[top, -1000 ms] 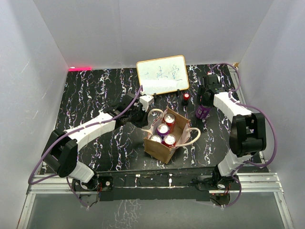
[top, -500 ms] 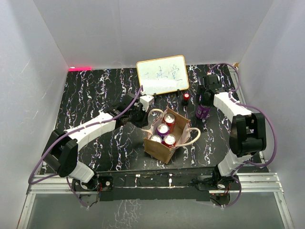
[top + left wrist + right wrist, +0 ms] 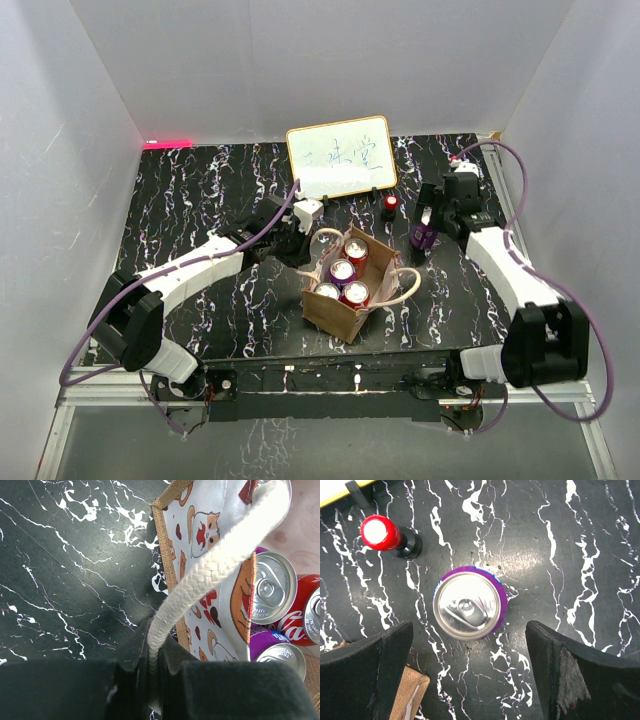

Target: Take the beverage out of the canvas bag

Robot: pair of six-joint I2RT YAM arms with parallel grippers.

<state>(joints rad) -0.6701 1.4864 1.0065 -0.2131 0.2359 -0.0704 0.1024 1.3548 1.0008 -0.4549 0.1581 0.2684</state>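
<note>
Purple aluminium beverage can (image 3: 469, 604) stands upright on the black white-veined table (image 3: 200, 200), outside the tan boxy canvas bag (image 3: 335, 315) and just to its right, near a small red-capped black object (image 3: 379, 532). The right gripper (image 3: 470, 635) hovers over the can with its fingers spread wide, touching nothing. The left gripper (image 3: 152, 667) pinches the bag's pale braided rope handle (image 3: 210, 575). Four other cans (image 3: 343, 280) — red and purple — sit upright inside the bag.

Canvas bag (image 3: 335, 312) holds four cans (image 3: 343, 271) — purple can (image 3: 421, 236) stands outside.
</note>
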